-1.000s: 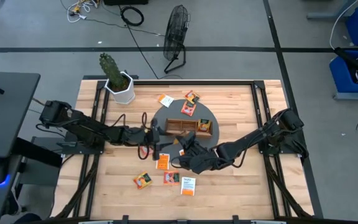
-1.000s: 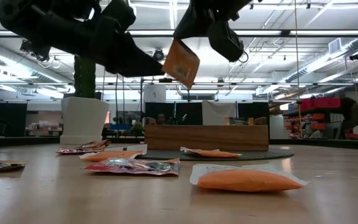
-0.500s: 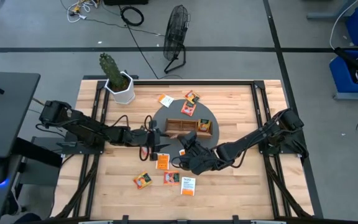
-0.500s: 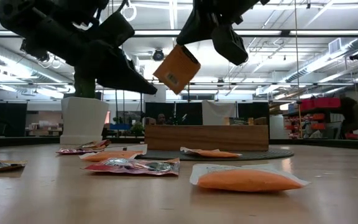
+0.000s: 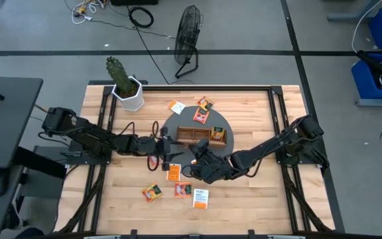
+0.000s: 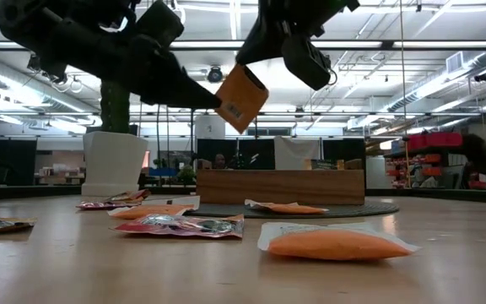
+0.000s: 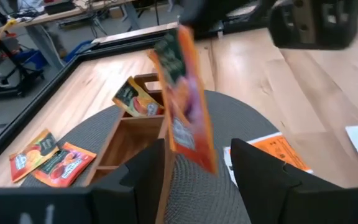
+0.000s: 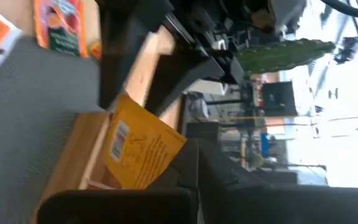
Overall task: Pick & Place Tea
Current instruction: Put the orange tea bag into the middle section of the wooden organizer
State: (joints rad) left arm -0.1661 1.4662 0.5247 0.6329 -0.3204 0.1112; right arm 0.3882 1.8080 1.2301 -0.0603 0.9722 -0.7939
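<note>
Workshop hall behind, pale wooden table (image 5: pixel 257 192) in front. Over the table's middle, clear of the wood, hanging tilted in the air: one orange sachet (image 6: pixel 241 97), barcode side toward the low view. Clamped at its upper end by the right gripper (image 6: pixel 262 69), jaws shut on it, reaching in from the right edge. Flanked by the left gripper (image 7: pixel 197 163), reaching in from the left edge, fingers (image 7: pixel 151 171) spread apart with the sachet's lower part between them; cannot tell whether touching it. Just beyond the held sachet, toward the far edge: wooden tray (image 5: pixel 201 135) on a round grey mat (image 5: pixel 225 123), with one sachet (image 5: pixel 218 135) in its right-hand compartment. On the mat's far side, two more sachets (image 5: pixel 200 117), and a third (image 5: pixel 176 106) just off the mat's rim. Toward the near edge, lying flat on the wood: three orange sachets (image 5: pixel 173 172) and a mainly white one (image 5: pixel 201 198). At the far left corner, white pot (image 5: pixel 130 96) with a cactus (image 5: pixel 117 72). Past the far edge, on the floor, a fan (image 5: pixel 188 33).
</note>
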